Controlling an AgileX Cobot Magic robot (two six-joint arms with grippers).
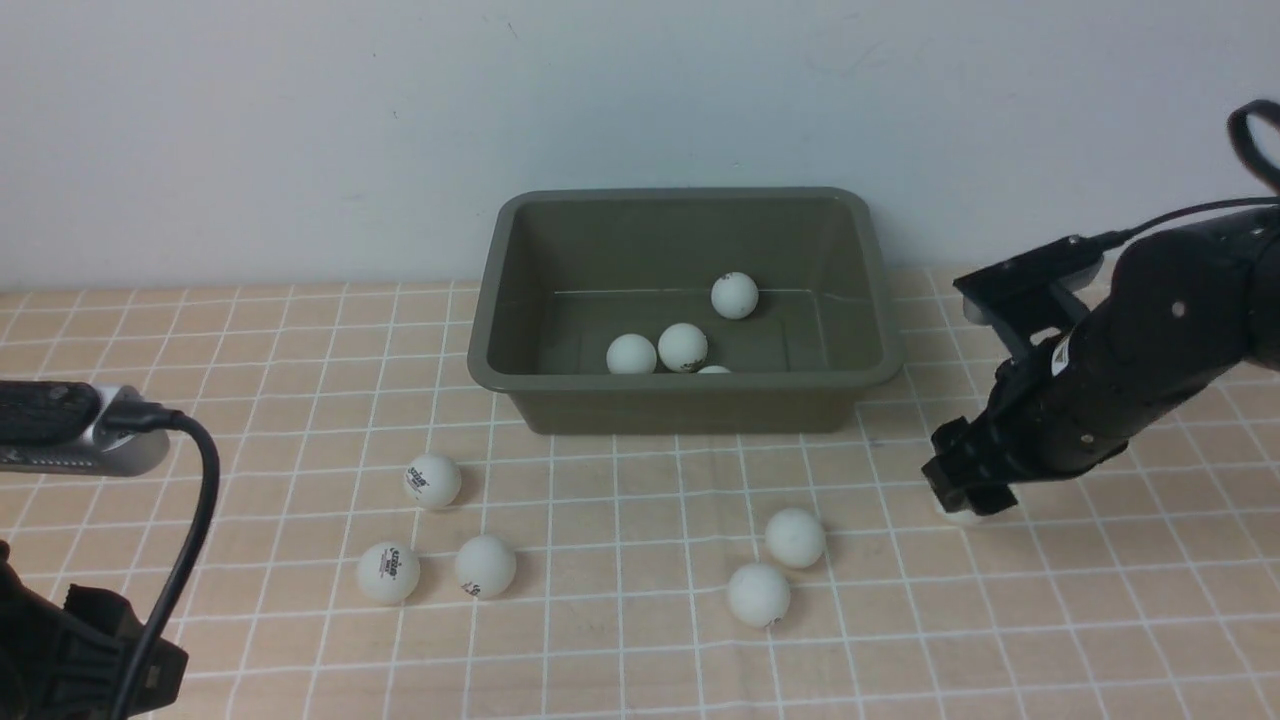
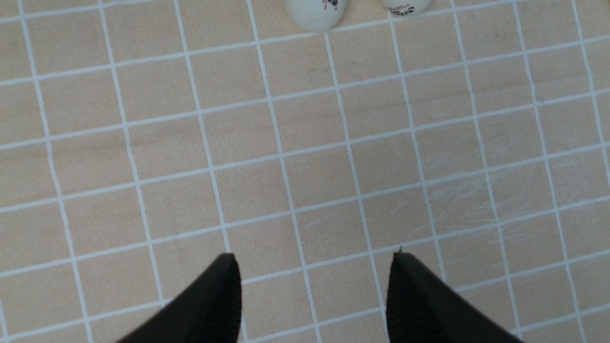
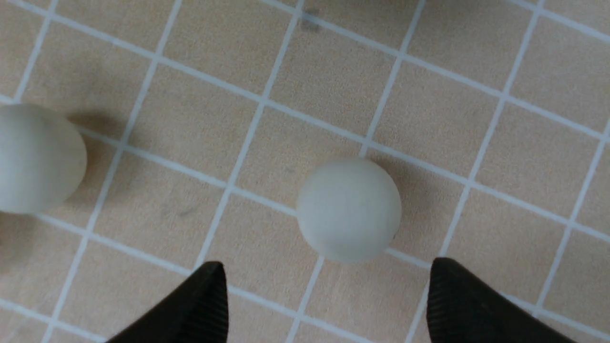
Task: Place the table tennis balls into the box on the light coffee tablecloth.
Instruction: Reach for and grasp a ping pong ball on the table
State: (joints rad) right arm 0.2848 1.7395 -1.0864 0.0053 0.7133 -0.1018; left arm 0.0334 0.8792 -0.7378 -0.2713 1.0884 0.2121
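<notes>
The box (image 1: 686, 408) sits mouth-up, its long axis running left to right.

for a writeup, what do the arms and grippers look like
Both are matte black. The right arm is rounded with small screws; the left arm carries a silver camera and thick cable. The left gripper and right gripper have ribbed, tapered fingers.

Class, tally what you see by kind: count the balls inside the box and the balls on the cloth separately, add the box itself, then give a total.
Table tennis balls in the box: 4
Table tennis balls on the tablecloth: 6 (one sits under the right hand)
Box: 1
Total: 11 things, 10 of them balls
</notes>
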